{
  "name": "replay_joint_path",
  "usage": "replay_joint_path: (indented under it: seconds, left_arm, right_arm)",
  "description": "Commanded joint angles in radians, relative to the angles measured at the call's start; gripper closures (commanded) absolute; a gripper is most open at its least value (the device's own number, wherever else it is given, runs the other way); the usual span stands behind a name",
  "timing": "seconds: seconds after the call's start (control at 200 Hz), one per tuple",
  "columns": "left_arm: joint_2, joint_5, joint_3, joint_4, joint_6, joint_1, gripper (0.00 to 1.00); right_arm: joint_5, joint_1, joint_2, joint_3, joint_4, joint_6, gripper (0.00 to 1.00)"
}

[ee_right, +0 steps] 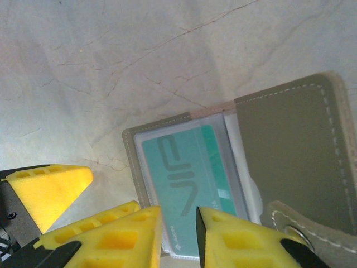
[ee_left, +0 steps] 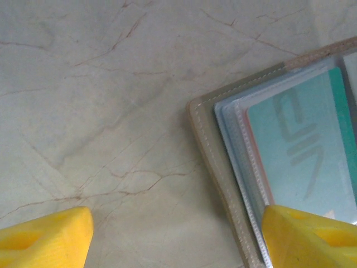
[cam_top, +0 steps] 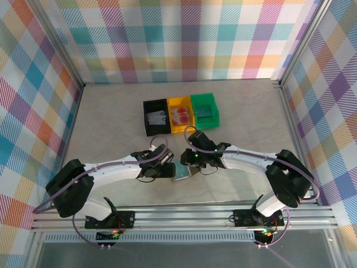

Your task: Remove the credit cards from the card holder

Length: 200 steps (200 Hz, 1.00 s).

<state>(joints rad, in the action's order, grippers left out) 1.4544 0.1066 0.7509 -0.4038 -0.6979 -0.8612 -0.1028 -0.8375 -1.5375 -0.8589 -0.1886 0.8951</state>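
The card holder lies open on the table between my two grippers. A teal credit card sits in its clear sleeves, next to the grey-brown flap. Over the card's near end, the fingers of my right gripper stand a narrow gap apart, and the card shows flat beneath that gap. My left gripper is open wide at the holder's left edge, its right finger over that edge and its left finger over bare table. The same teal card shows there too.
Behind the holder stand three small bins in a row: black, yellow and green, each with a card inside. Checked walls close in the table on three sides. Bare marbled tabletop lies left of the holder.
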Motion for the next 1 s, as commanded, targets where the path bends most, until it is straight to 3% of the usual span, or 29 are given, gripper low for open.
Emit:
replay_joint_path:
  seconds: [0.0, 0.4, 0.61, 0.995]
  left_arm:
    - [0.036, 0.009, 0.038, -0.027, -0.025, -0.002, 0.21]
    - [0.133, 0.034, 0.028, -0.046, -0.045, -0.001, 0.25]
    - [0.162, 0.031, 0.009, -0.019, -0.039, -0.001, 0.36]
    - [0.216, 0.011, -0.007, 0.023, -0.03, -0.001, 0.41]
  right_arm:
    - [-0.04, 0.009, -0.025, 0.017, -0.006, -0.025, 0.76]
    - [-0.072, 0.012, -0.095, 0.064, 0.074, -0.041, 0.78]
    - [-0.089, 0.012, -0.104, 0.105, 0.148, -0.057, 0.77]
    - [-0.113, 0.012, -0.079, 0.184, 0.308, -0.061, 0.77]
